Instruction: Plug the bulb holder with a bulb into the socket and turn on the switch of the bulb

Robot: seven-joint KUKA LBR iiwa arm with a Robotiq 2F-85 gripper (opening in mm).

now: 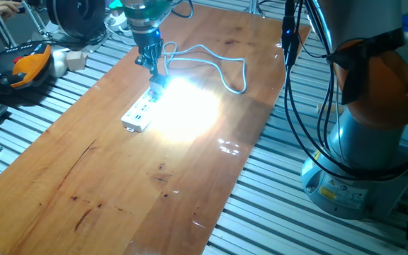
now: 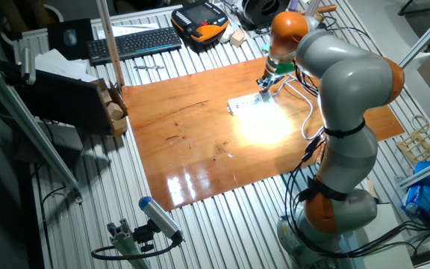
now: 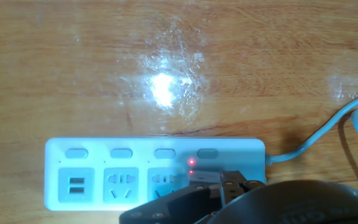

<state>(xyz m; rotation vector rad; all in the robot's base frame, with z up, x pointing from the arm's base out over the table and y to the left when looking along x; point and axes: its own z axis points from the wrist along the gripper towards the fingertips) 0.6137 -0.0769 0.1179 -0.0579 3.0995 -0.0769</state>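
The socket, a long white power strip point(image 1: 139, 113), lies on the wooden table with its grey-white cord point(image 1: 222, 64) looping behind it. It also shows in the other fixed view point(image 2: 242, 104) and in the hand view point(image 3: 135, 177). My gripper point(image 1: 156, 76) stands upright over the strip's cord end, also seen in the other fixed view point(image 2: 266, 84). In the hand view the gripper point(image 3: 219, 185) has its dark fingers pressed together over the last outlet, next to two small red lights point(image 3: 191, 163). Strong white glare point(image 1: 186, 110) spreads from there. The bulb holder, bulb and switch are hidden by fingers and glare.
An orange teach pendant point(image 1: 28, 65) and a keyboard point(image 2: 133, 43) lie beyond the table's far side. The robot's grey base point(image 1: 353, 170) and hanging black cables point(image 1: 292, 85) stand at the right edge. A dark box point(image 2: 66, 104) sits left of the table.
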